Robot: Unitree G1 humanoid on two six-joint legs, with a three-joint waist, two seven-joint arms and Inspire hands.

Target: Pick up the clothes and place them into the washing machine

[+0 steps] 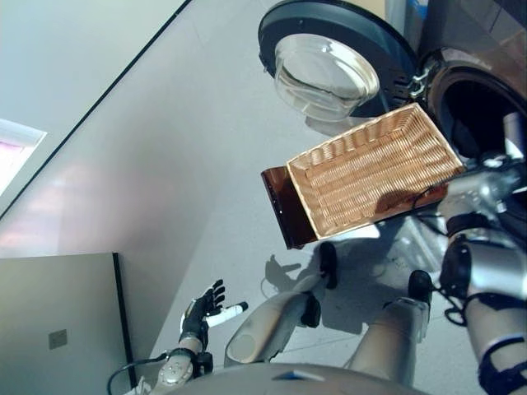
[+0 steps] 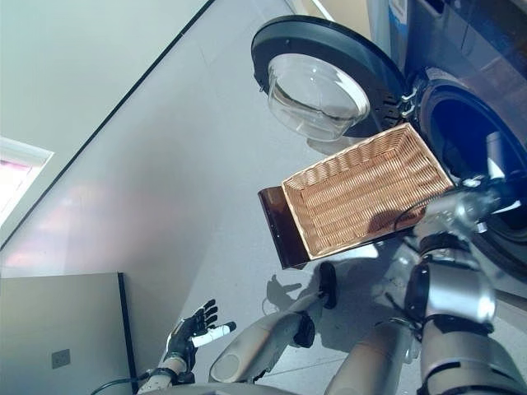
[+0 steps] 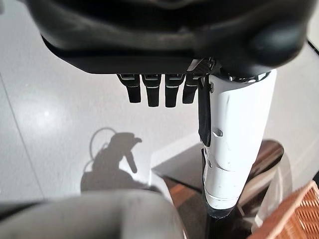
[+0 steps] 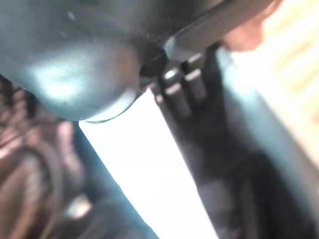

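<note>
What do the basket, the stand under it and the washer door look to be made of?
Basket: woven wicker or rattan, judging by its tan ribbed weave, matte. Stand beneath it: dark brown and glossy, with reflections, perhaps lacquered wood or plastic. Washer door: dark, likely plastic ring around a clear domed window, glass or clear plastic, with glints.

The right hand (image 4: 164, 149) reaches into the washing machine (image 2: 486, 156), and in the head views its white thumb still shows at the drum opening, its fingers out of sight. Its own wrist view is a blur of dark shapes and the white thumb cover, so any clothes in its grasp cannot be made out. The machine's body runs off the picture's edge, its drum interior dark.
</note>
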